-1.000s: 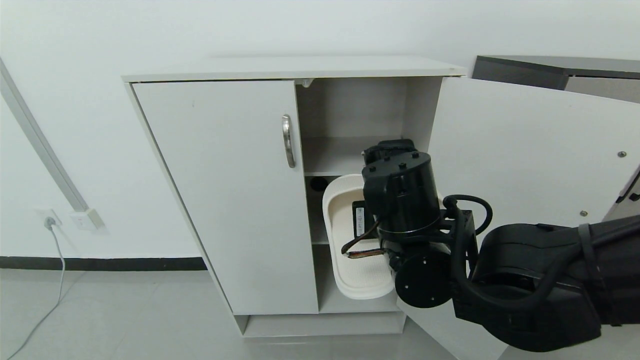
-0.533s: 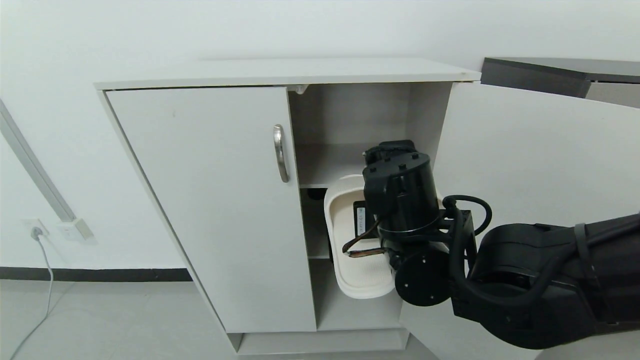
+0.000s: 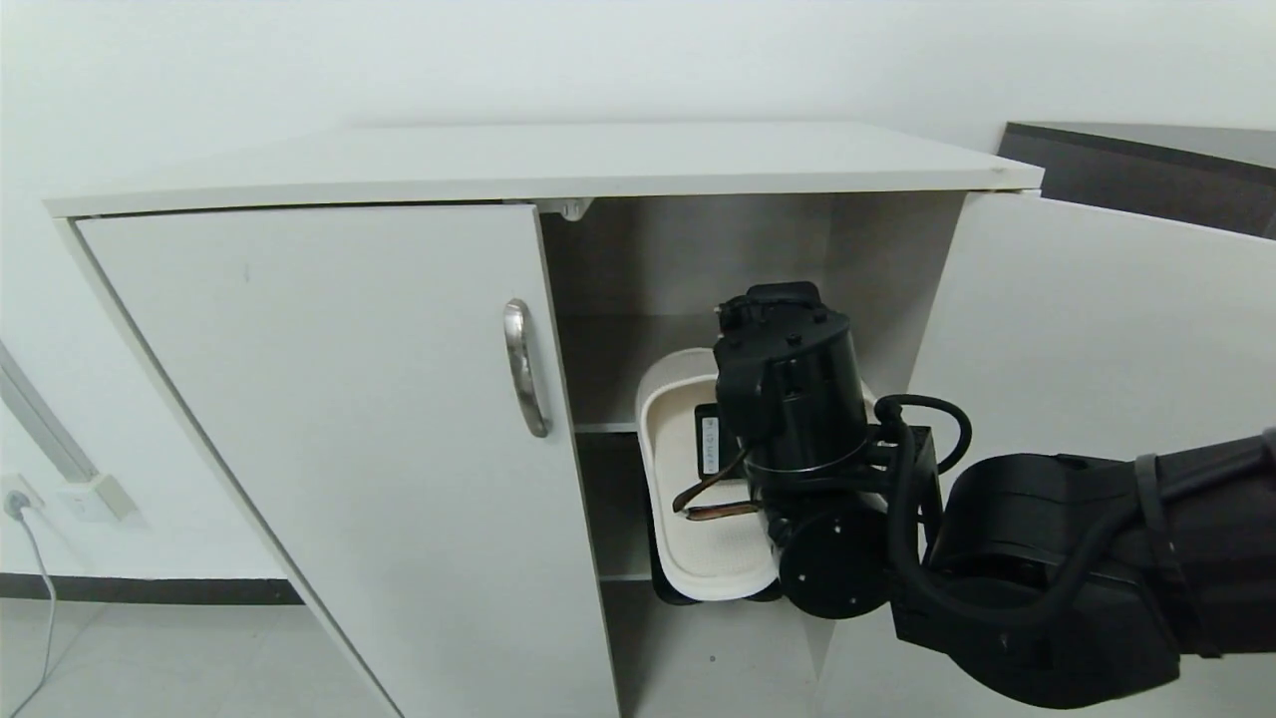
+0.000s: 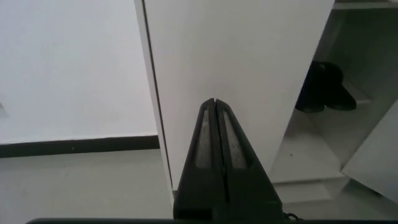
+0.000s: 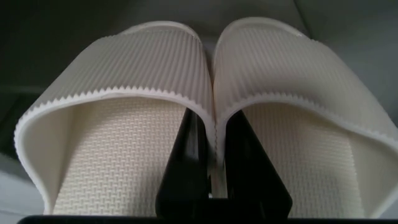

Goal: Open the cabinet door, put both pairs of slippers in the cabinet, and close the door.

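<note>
My right gripper point(image 5: 212, 134) is clenched on the cream slippers point(image 5: 149, 68). One finger sits inside each slipper, and the two inner side walls are pinched together between them. The pair lies side by side, straps up and toes pointing away from my wrist.

From my head, I see the cream pair point(image 3: 698, 538) held in the open right half of the cabinet point(image 3: 538, 165), at about the height of the middle compartment. The footbeds face out toward me and the toes point up and inward. My wrist housing covers the right-hand slipper, so I cannot tell whether the pair touches a shelf.

The right door point(image 3: 1077, 329) is swung wide open beside my arm. The left door point(image 3: 329, 419) is closed, with its metal handle point(image 3: 525, 369) near the inner edge.

The black slippers point(image 4: 326, 87) are in the cabinet, resting on the lower shelf above the bottom compartment.

My left gripper point(image 4: 214, 106) is clamped closed on nothing, its fingers pressed flat together. It hangs low in front of the closed left door, apart from it, above the grey floor point(image 4: 74, 186)
</note>
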You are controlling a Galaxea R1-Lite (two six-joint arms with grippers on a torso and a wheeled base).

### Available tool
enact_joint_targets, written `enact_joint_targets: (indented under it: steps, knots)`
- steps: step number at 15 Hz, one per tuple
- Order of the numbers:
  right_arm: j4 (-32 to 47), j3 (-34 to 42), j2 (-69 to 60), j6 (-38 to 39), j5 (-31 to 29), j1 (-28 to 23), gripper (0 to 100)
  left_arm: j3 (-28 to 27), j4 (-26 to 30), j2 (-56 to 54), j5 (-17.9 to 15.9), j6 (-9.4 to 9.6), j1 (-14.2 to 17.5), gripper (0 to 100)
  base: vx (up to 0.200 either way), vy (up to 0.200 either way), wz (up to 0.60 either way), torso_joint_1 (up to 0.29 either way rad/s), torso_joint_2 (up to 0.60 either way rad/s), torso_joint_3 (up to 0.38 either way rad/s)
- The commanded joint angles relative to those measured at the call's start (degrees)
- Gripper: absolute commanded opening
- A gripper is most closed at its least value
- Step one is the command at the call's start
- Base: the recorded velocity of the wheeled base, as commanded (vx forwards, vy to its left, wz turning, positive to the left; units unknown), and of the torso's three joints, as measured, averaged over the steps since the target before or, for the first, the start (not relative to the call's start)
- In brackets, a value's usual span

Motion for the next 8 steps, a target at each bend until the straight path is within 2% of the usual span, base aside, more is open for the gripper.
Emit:
enact_joint_targets:
  steps: [1,8]
  knots:
    - [-1.7,0.5,1.0,-0.1,0.3,-0.1,0,0.0,0.0,0.1,0.0,-0.02,0.0,0,0.0,0.0,0.0,0.0,0.0,0.0]
    - [-2.8,-0.5,1.6,-0.3,3.8,-1.9,0,0.0,0.0,0.1,0.0,-0.02,0.0,0,0.0,0.0,0.0,0.0,0.0,0.0]
